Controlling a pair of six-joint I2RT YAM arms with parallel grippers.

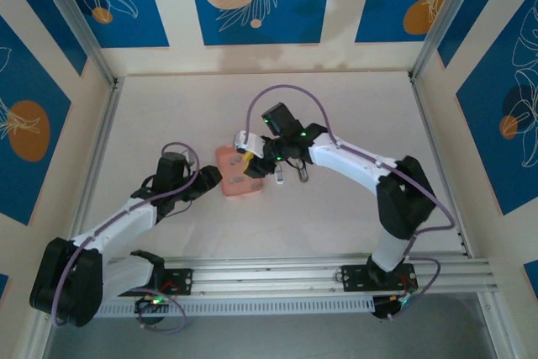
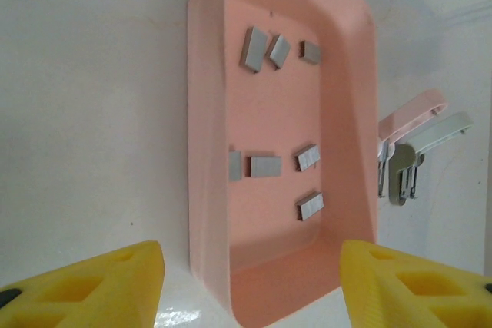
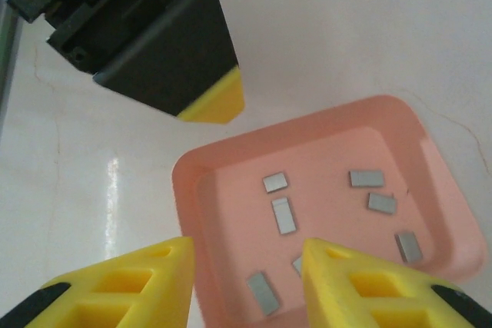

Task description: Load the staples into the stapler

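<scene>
Currently the left gripper (image 2: 252,253) is spread wide, w/ one yellow finger on each side of the near end of the pink tray (image 2: 201,113). Nothing is held, and I can't tell if either finger touches the tray wall. Seven staples (image 2: 265,166) lie loose on the tray floor: three in a row at the far end, four scattered nearer the cam.

Two staplers lie on the white table (image 1: 353,107) just beside the tray's right wall, approx. level w/ the middle staples. They're side by side, one pink and one grey-green.

The right gripper (image 3: 247,250) hangs over the tray's edge, fingers parted and empty, w/ staples (image 3: 284,215) visible beyond them. From above, both grippers meet at the tray (image 1: 229,182). The staplers are prob. tucked by the right wrist there, too small to be sure.
</scene>
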